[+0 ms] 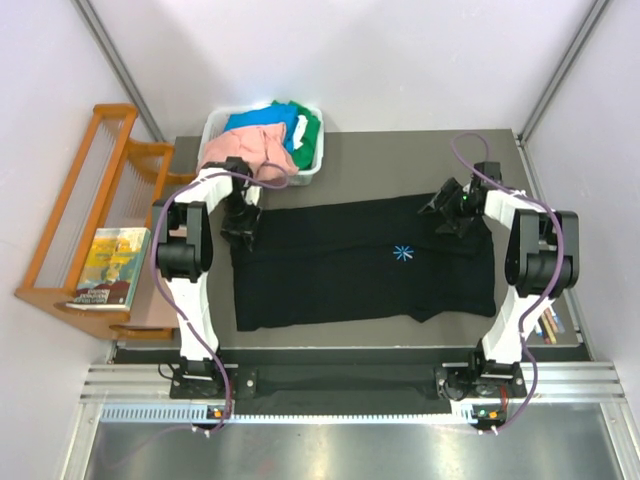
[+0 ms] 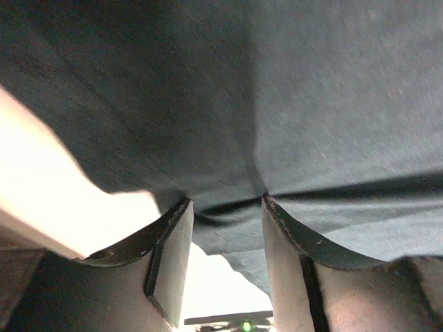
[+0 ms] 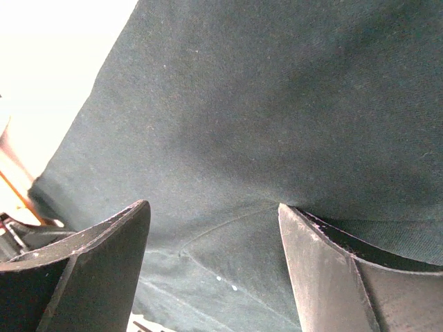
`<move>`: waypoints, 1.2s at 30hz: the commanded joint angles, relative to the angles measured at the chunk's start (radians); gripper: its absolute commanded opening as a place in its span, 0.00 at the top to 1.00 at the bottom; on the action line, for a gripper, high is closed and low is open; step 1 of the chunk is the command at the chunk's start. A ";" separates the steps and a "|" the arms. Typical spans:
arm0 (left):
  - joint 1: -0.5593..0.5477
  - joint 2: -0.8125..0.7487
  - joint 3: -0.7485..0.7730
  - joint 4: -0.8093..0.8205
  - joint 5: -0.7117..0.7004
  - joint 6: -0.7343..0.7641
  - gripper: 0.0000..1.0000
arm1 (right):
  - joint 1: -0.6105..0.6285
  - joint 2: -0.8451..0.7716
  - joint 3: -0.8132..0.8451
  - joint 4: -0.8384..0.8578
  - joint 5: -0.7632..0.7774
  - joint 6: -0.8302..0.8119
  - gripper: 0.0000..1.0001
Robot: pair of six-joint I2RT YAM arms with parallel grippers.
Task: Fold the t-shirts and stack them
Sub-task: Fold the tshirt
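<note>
The black t-shirt lies across the middle of the surface, chest side up, with its far side already folded over in a long flap. Both hands are at its far edge, toward the top of the frame. The left hand, at the shirt's upper left corner, has its fingers partly closed on a gathered fold of cloth. The right hand, at the upper right, has its fingers wide apart with cloth spanning them, and I cannot tell whether it grips. The step looks like the next lengthwise fold. To do it well, make sure both hands grip before lifting. Raise the two corners together, keep the edge taut between them, and carry it evenly toward the bottom of the frame so the hem lands square and nothing bunches. The salmon-pink shirt, blue shirt and green shirt wait in the white bin at upper left. The only mark on the shirt is a light-blue starburst, without lettering. The book on the wooden rack at left has print too small to read.
</note>
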 commanded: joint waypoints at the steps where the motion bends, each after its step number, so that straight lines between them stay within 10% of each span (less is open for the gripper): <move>1: 0.033 0.038 0.080 0.233 -0.122 -0.002 0.50 | -0.017 0.104 0.081 0.072 0.054 -0.018 0.25; 12: 0.018 -0.120 0.011 0.166 0.007 0.025 0.51 | -0.026 0.028 0.044 0.056 0.063 -0.038 0.23; 24: -0.007 -0.476 0.051 0.071 0.168 0.060 0.44 | 0.040 -0.285 0.092 -0.074 0.172 -0.137 0.00; 36: -0.188 -0.959 -0.492 0.112 0.076 0.247 0.39 | 0.170 -0.741 -0.343 -0.120 0.134 -0.173 0.00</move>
